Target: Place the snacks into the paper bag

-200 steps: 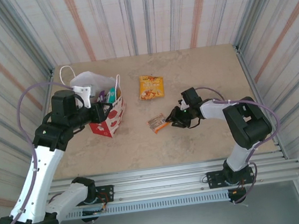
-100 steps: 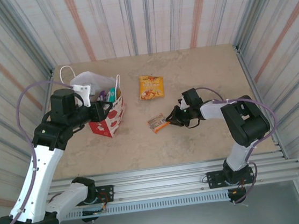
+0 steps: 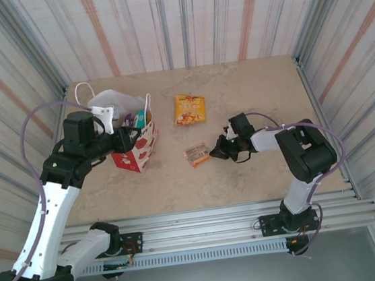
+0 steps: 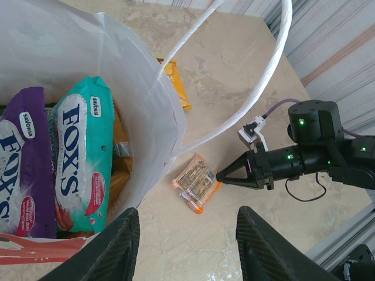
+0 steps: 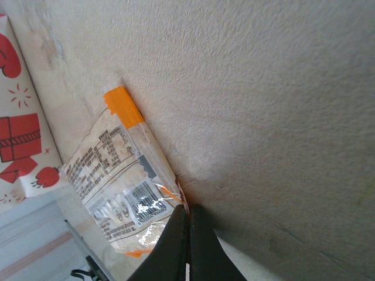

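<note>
The white paper bag (image 3: 137, 154) with a red lower band stands at the left of the table. Its open mouth (image 4: 146, 117) holds a teal FOX'S packet (image 4: 79, 164), a purple packet (image 4: 23, 170) and others underneath. My left gripper (image 3: 125, 139) is at the bag's rim, its fingers (image 4: 117, 249) part open. A small clear packet with orange ends (image 3: 196, 155) (image 4: 196, 181) (image 5: 117, 181) lies flat right of the bag. My right gripper (image 3: 214, 153) (image 4: 220, 175) (image 5: 187, 213) lies low on the table, shut on that packet's near edge.
An orange-yellow snack packet (image 3: 190, 109) (image 4: 176, 85) lies flat behind the small one. The bag's white loop handles (image 4: 275, 76) arch over the table. Corrugated walls enclose the table on three sides, and a metal rail (image 3: 210, 219) runs along the front.
The right gripper's jaws have closed onto the small packet's edge and the gripper has stayed almost in place. The left arm and bag have not moved.
</note>
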Robot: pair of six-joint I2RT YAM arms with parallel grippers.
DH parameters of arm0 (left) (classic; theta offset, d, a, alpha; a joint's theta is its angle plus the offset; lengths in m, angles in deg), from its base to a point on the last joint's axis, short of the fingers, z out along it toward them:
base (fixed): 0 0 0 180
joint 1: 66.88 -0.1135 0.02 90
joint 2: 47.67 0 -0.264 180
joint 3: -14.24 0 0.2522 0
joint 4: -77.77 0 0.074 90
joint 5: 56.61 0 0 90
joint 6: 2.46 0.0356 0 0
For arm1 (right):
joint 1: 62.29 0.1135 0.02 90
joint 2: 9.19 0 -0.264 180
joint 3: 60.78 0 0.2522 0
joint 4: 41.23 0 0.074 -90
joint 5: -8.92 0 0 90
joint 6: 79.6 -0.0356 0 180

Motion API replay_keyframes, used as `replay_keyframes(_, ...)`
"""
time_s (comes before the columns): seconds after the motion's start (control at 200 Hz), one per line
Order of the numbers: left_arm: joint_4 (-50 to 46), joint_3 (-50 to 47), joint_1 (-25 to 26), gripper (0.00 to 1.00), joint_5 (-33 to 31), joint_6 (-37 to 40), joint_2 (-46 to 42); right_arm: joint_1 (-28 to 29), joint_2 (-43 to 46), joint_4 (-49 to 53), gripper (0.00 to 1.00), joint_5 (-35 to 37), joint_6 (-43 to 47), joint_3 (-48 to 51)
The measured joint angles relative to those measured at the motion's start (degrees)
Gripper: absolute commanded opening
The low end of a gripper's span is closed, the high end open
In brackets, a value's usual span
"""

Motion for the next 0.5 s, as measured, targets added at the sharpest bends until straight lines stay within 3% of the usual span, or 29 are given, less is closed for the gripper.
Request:
replay_keyframes(0.261, -0.04, 0.81, 0.0, 0.47, 0.55, 0.04, -0.04, 0.0, 6.45, 2.8, 0.0, 0.68, 2.12, 0.46)
replay_keyframes(0.501, 0.59, 0.81, 0.0, 0.48, 4.39, 2.01, -1.49, 0.0, 16.0, 12.72, 0.0, 1.09, 13.03, -4.28)
